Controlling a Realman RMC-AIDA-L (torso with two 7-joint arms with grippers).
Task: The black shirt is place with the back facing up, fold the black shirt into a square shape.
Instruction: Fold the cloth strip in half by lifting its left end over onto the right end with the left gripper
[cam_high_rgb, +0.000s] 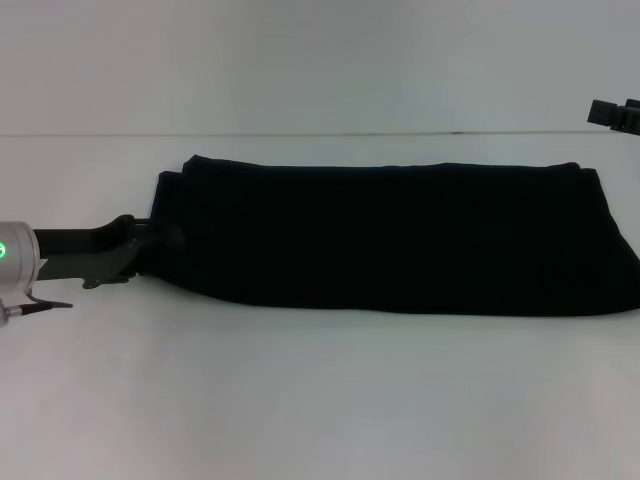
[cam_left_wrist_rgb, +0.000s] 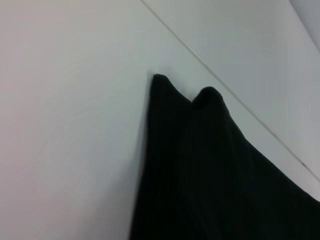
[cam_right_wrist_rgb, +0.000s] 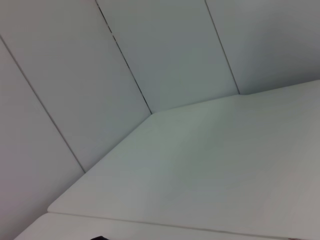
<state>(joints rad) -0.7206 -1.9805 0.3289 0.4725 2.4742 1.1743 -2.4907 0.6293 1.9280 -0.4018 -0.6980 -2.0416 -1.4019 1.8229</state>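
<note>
The black shirt lies on the white table as a long folded band, running from left to right across the middle of the head view. No lettering shows. My left gripper is at the shirt's left end, low over the table and touching the cloth's edge. The left wrist view shows that end of the shirt with two rounded corners side by side. My right gripper is raised at the far right, above and behind the shirt's right end, and is mostly out of view.
The white table stretches bare in front of the shirt, and its back edge meets a white wall behind. The right wrist view shows only the table top and wall panels.
</note>
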